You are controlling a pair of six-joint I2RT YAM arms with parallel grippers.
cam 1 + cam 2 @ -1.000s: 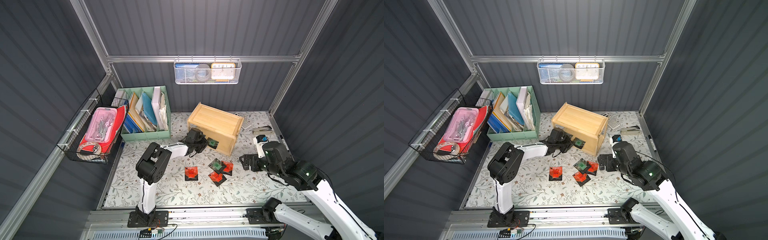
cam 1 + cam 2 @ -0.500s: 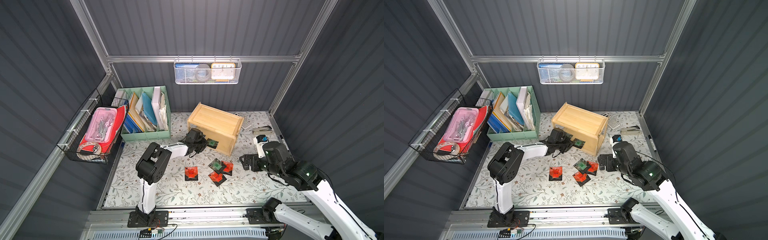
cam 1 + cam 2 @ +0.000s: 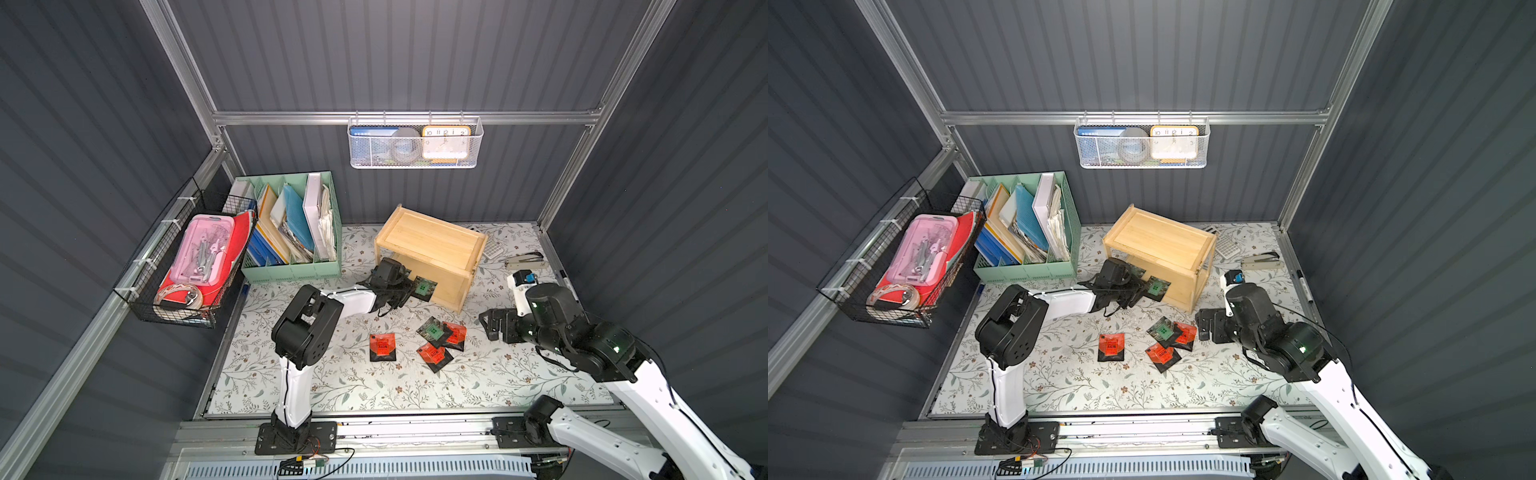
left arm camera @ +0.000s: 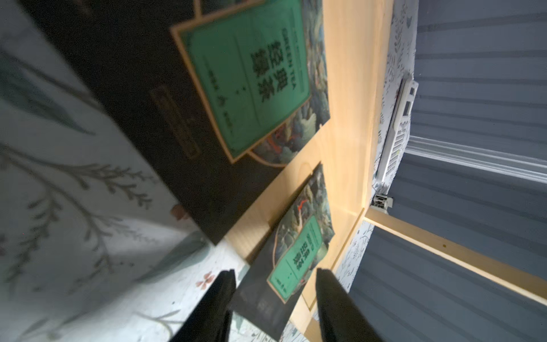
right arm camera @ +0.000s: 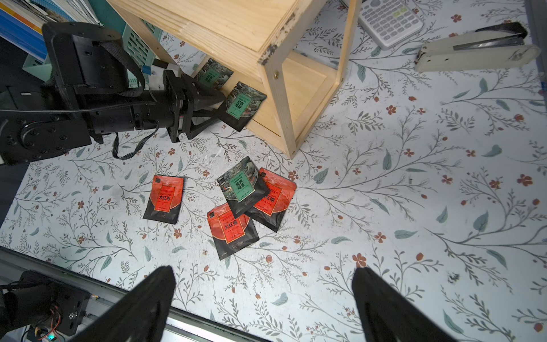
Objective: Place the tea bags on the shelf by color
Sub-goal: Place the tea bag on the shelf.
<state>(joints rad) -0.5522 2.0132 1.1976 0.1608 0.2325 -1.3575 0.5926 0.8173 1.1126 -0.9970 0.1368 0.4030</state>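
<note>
Where left tool (image 4: 275,272) gapes, green sachet (image 4: 297,256) lies.

Near green tea bag (image 4: 245,77) blurred, cropped by frame edge.

We are looking at a mint-green file organizer (image 3: 291,272) that is standing on the floral mat (image 3: 478,382) near the back wall, packed with folders and papers. A white mesh basket (image 3: 415,164) is hanging on the back rail, holding a yellow clock (image 3: 445,141). A black wire basket (image 3: 174,309) is hanging at the side, carrying a pink case (image 3: 201,249) and a tape roll (image 3: 178,293). A calculator (image 5: 387,17) and a stapler (image 5: 476,50) are lying near each other on the mat.
</note>
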